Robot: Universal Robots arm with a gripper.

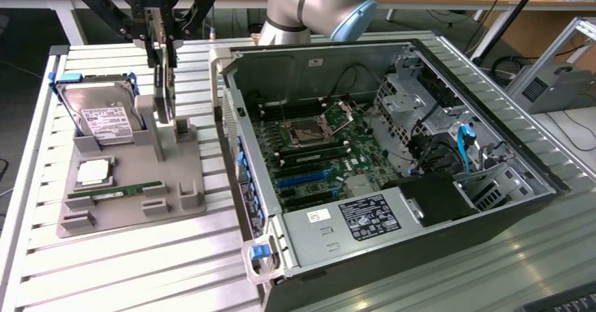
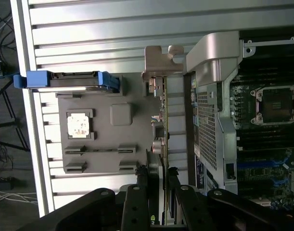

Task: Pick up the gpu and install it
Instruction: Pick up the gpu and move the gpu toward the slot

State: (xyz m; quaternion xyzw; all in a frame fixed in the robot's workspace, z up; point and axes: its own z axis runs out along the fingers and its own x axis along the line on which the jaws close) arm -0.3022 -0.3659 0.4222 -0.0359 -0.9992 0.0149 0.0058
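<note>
So we've got the black gripper (image 1: pixel 161 47) up at the exterior view's left, and its fingers (image 2: pixel 139 207) are pinching the gpu (image 1: pixel 166 82), a thin green circuit card with a silver metal end bracket. One finger sits on each face of the card.

The card stands upright on edge over the grey moulded parts holder (image 1: pixel 139 165). Its lower edge is down by the holder's two upright posts (image 1: pixel 177 127), and we can't tell if it's clear of them or touching.

Also on that holder:
- a boxy hard drive with a white label and blue side rails (image 1: pixel 102 113)
- a small square silver processor chip (image 1: pixel 93 172)
- a narrow green RAM stick (image 1: pixel 116 191) standing on its long edge

Just beside the holder, toward the exterior view's right, sits the open black-and-silver computer case (image 1: pixel 373 68) with its green motherboard (image 1: pixel 317 151) exposed. All of it rests on the slatted aluminium worktop (image 1: pixel 121 263).
</note>
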